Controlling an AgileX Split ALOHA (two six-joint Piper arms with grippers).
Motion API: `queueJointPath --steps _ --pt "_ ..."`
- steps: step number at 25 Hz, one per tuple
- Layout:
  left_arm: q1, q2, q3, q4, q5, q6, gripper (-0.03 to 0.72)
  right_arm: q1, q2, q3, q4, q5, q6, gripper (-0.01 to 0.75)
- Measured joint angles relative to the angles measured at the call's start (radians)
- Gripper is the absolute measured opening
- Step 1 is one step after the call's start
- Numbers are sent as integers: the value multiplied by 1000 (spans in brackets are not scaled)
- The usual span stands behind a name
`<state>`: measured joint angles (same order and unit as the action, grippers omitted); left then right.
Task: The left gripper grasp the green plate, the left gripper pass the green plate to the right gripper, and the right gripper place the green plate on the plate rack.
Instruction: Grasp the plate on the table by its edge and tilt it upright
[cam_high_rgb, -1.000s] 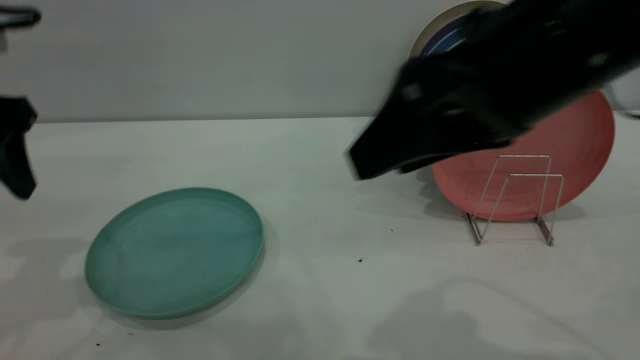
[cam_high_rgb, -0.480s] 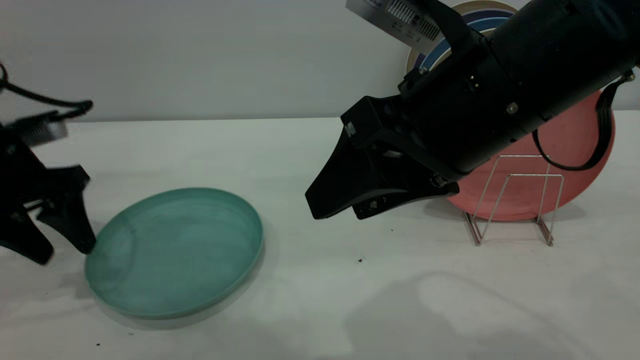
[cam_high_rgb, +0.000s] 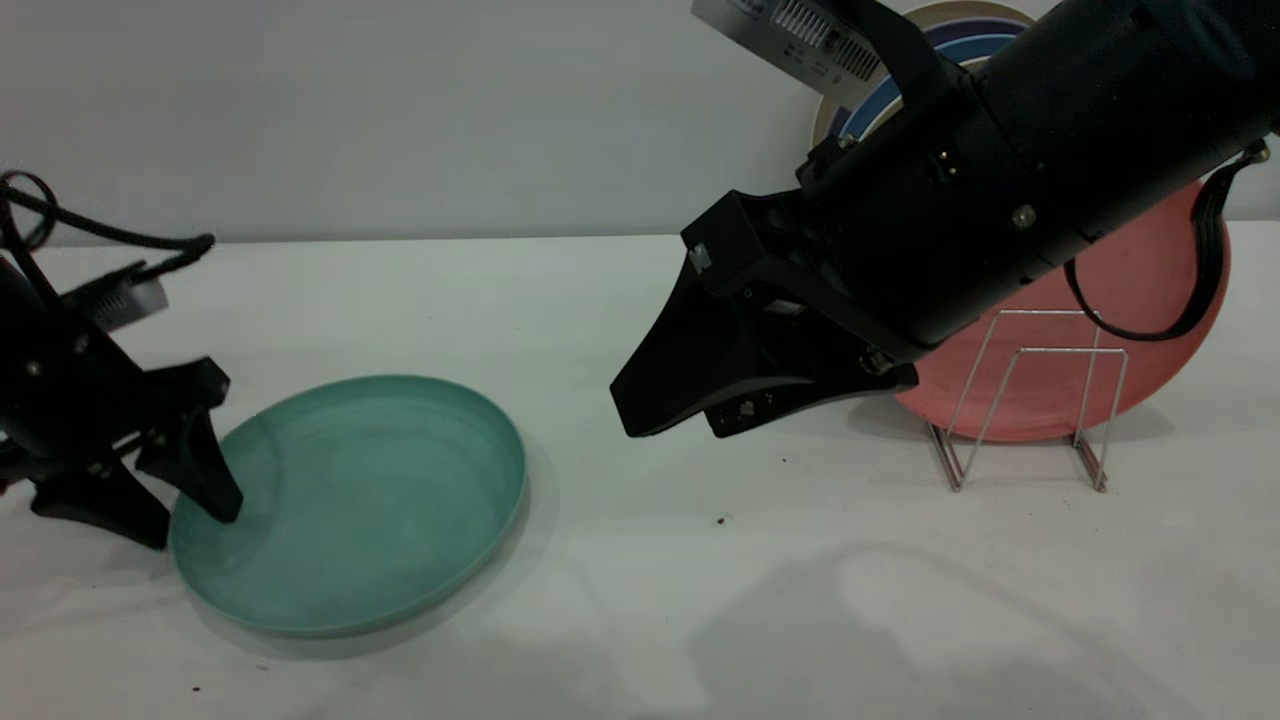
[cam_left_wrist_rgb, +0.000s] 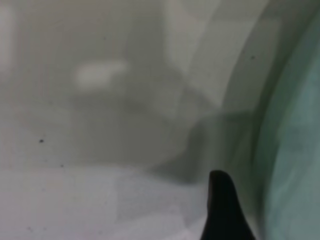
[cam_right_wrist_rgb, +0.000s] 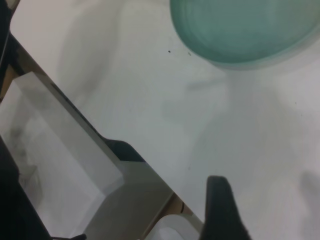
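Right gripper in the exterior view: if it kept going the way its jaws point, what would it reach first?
The right gripper points down and left across bare table. It would probably reach the tabletop just short of the green plate, though depth is unclear.

no readable text, labels or numbers

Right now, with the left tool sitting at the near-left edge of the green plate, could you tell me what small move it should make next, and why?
Probably close on the rim. The left tool is open, with one finger inside the green plate and the other outside, so the rim sits between them. The plate lies flat on the table, ungripped. The right tool hangs above the table's middle, apart from the plate.
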<state>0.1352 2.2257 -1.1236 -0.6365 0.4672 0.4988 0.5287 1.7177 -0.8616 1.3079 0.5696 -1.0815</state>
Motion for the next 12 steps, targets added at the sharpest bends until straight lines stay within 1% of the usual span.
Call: queueJointPath --steps 4,7,12 --pt "0 20 0 -20 -2 14 413 0 0 0 0 -1 0 508" --pt "0 27 0 -66 -3 48 351 0 0 0 0 -8 0 508" --pt "0 42 0 -117 -10 79 226 0 0 0 0 -21 4 508"
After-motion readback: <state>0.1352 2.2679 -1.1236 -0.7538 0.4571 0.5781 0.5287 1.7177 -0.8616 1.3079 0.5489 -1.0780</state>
